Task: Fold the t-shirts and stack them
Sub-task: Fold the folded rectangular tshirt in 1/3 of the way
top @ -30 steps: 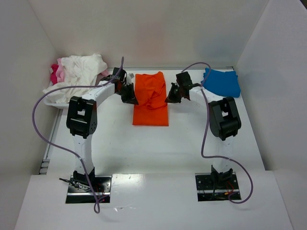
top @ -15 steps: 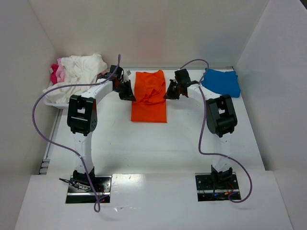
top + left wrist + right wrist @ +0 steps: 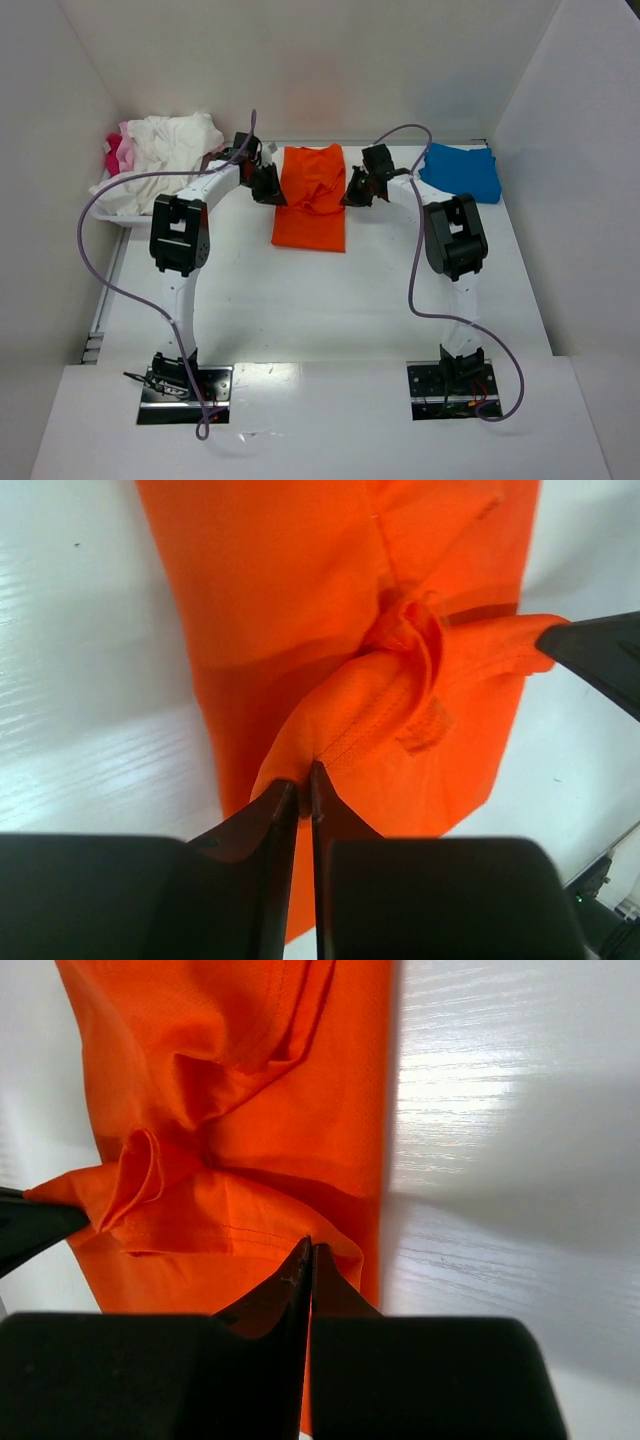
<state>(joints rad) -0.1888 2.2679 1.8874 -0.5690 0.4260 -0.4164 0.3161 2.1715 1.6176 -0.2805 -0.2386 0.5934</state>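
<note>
The orange t-shirt (image 3: 312, 205) lies folded lengthwise at the far middle of the table. My left gripper (image 3: 274, 190) is at its left edge and my right gripper (image 3: 352, 194) at its right edge. In the left wrist view the left gripper (image 3: 305, 776) pinches a raised fold of orange t-shirt (image 3: 300, 610), with only a thin slit between its fingers. In the right wrist view the right gripper (image 3: 310, 1248) is shut tight on a hemmed edge of the orange t-shirt (image 3: 250, 1080). The cloth bunches up between the two grips. The blue t-shirt (image 3: 462, 170) lies folded at the far right.
White t-shirts (image 3: 160, 150) and a pink one (image 3: 115, 155) are heaped in a white tray (image 3: 108, 212) at the far left. White walls close in the back and both sides. Purple cables loop from both arms.
Both grippers have carried the orange cloth a little toward the back wall, and the shirt's near edge followed. The left fingers have parted to a thin slit.
</note>
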